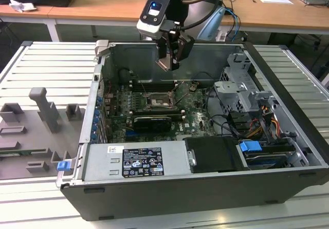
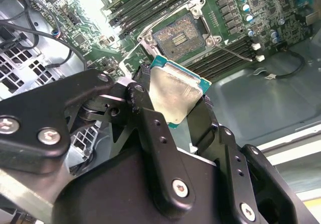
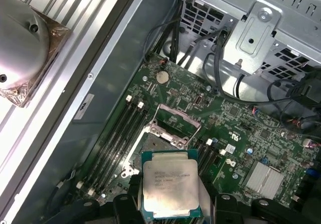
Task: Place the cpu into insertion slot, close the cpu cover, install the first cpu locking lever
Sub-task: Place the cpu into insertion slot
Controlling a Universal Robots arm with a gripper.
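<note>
My gripper point(image 1: 168, 63) hangs inside the open computer case, well above the motherboard point(image 1: 198, 117), and is shut on the cpu point(image 1: 165, 63). In both wrist views the cpu point(image 2: 175, 93) point(image 3: 168, 184) is a flat square chip with a dull silver top and a teal rim, clamped by its edges between the black fingers point(image 2: 150, 128). Below it lies the insertion slot point(image 2: 179, 34) point(image 1: 157, 101), bare, its pin field exposed. The cpu cover point(image 3: 174, 123), a silvery frame, stands open at one edge of the slot. A thin wire locking lever point(image 2: 235, 53) juts out beside the socket.
Memory slots point(image 3: 118, 133) flank the socket. A metal drive cage point(image 1: 239, 93) with bundled cables point(image 1: 231, 123) fills the exterior view's right of the case. A power supply point(image 1: 136, 162) sits at the front, a graphics card point(image 1: 151, 122) before the socket. Grey fixtures point(image 1: 43, 111) stand outside on the table.
</note>
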